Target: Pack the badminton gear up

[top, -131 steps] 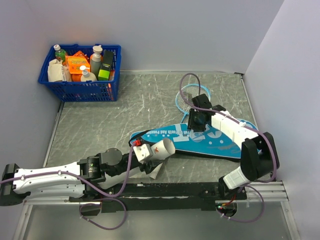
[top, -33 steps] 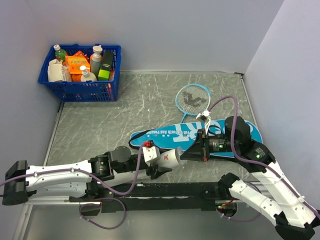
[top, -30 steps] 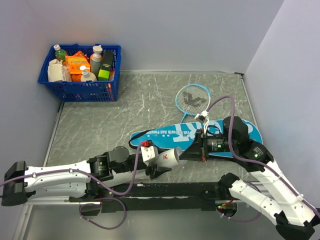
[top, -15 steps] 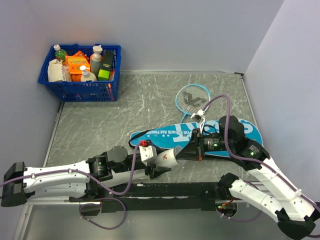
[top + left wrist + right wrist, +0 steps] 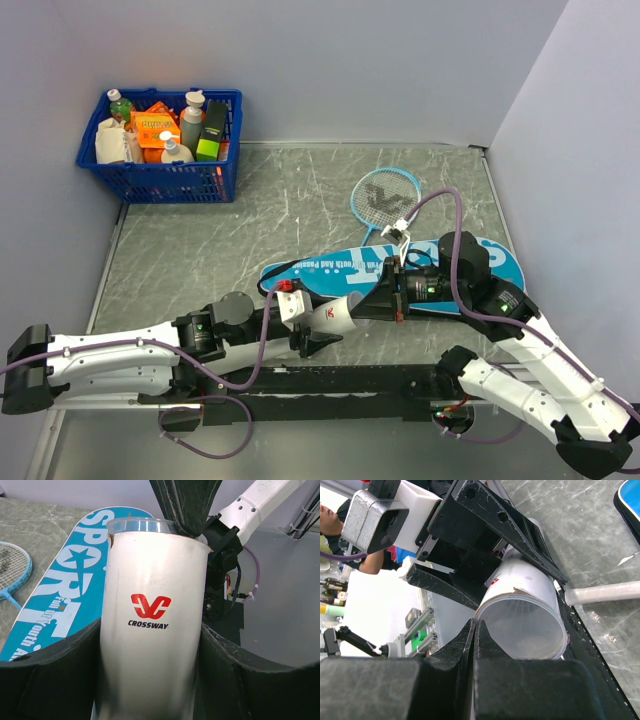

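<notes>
Left jaws clamped on the long white tube (image 5: 150, 630), one dark pad (image 5: 45, 680) on each side of the body, red CROSSWAY logo facing the left wrist camera. Grip sits on the tube's lower half and the open end sticks out past the pads.

Right jaws are together, no gap showing between the fingers (image 5: 450, 680). Their tips are at the rim of the tube's open mouth (image 5: 520, 625). In the left wrist view the same dark fingers (image 5: 185, 505) come in at the far rim, right of centre. Touching the rim or just off it: can't tell. Something pale shows inside the tube, not identifiable.

From above, the tube (image 5: 335, 315) is held roughly level, well above the tabletop (image 5: 280, 210), mouth pointing right toward the right arm (image 5: 520, 330). Left arm (image 5: 120, 355) reaches in from the left.

Teal cover (image 5: 330, 268) lettered SPORT lies flat just behind the tube. Its right end runs under the right arm. Same cover fills the left of the left wrist view (image 5: 55, 595).

Racket (image 5: 385, 193) lies on the tabletop beyond the cover: blue-framed head clear, shaft running down toward the cover. An edge of the head shows at (image 5: 12, 567).

Blue basket (image 5: 170, 183) of bottles and boxes is in the far-left corner, well apart from everything else.
</notes>
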You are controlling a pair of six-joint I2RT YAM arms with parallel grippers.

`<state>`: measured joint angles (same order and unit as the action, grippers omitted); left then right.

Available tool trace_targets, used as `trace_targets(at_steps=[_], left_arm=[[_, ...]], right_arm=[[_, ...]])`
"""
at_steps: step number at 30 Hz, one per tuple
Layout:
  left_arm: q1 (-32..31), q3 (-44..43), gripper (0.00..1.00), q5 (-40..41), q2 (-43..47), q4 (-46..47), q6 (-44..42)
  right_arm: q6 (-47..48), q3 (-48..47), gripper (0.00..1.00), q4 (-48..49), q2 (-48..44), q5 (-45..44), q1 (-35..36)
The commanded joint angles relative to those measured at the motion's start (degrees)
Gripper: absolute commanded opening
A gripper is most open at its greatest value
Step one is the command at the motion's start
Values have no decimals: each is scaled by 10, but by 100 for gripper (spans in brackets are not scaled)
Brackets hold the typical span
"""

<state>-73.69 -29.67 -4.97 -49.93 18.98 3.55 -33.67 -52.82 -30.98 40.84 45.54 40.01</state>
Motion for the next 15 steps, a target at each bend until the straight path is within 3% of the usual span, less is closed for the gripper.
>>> trace_targets(at_steps=[1,15], left_arm=[[-1,11,1,-7,10,60,58],[-1,6,1,-7,9,53,56]], right_arm=[[-6,1,0,23,-10,-9,7],[-11,0,0,26,-18,-6,7]])
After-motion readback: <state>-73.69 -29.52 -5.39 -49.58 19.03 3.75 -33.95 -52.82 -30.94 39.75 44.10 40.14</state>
